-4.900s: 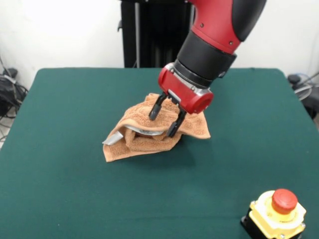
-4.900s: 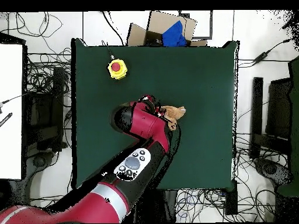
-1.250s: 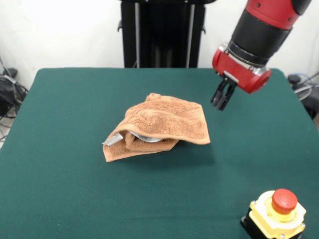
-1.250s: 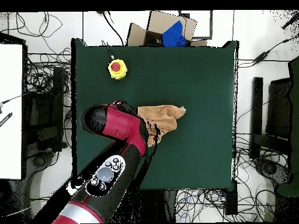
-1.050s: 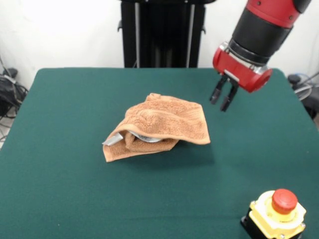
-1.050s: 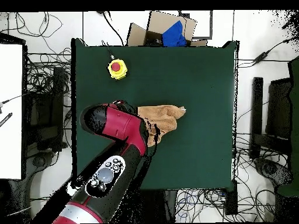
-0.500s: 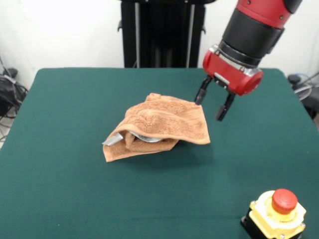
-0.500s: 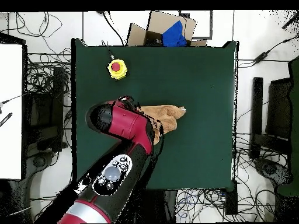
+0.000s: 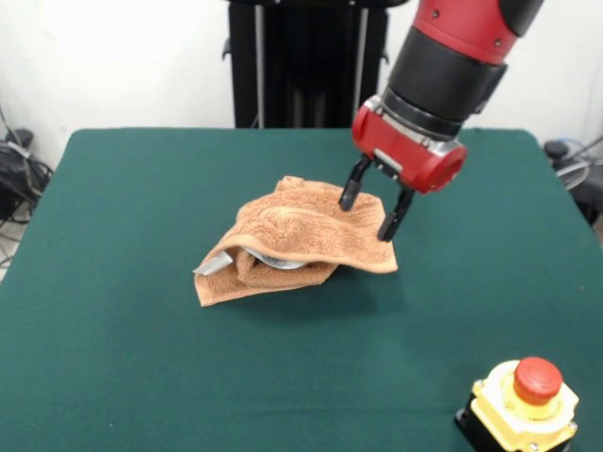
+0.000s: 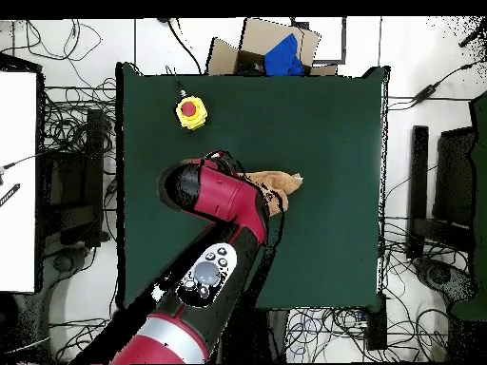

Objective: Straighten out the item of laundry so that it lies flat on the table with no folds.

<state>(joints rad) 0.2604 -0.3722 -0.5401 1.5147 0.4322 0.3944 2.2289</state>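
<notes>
The item of laundry (image 9: 297,235) is an orange-tan towel lying crumpled and folded over itself near the middle of the green table (image 9: 113,358). A grey-white tag pokes out at its left side. My gripper (image 9: 370,211) hangs open over the towel's right-hand part, one finger over the top fold, the other near the right corner. Nothing is held between the fingers. In the overhead view the arm covers most of the towel (image 10: 282,181), and the gripper itself is hidden under the arm.
A yellow box with a red push button (image 9: 524,403) stands at the table's near right corner, also seen in the overhead view as the button box (image 10: 190,112). Cables and a cardboard box (image 10: 271,46) lie off the table.
The gripper, shut at the right of the towel a second ago, has opened and moved left and down over the towel's right part. The towel has not moved.
</notes>
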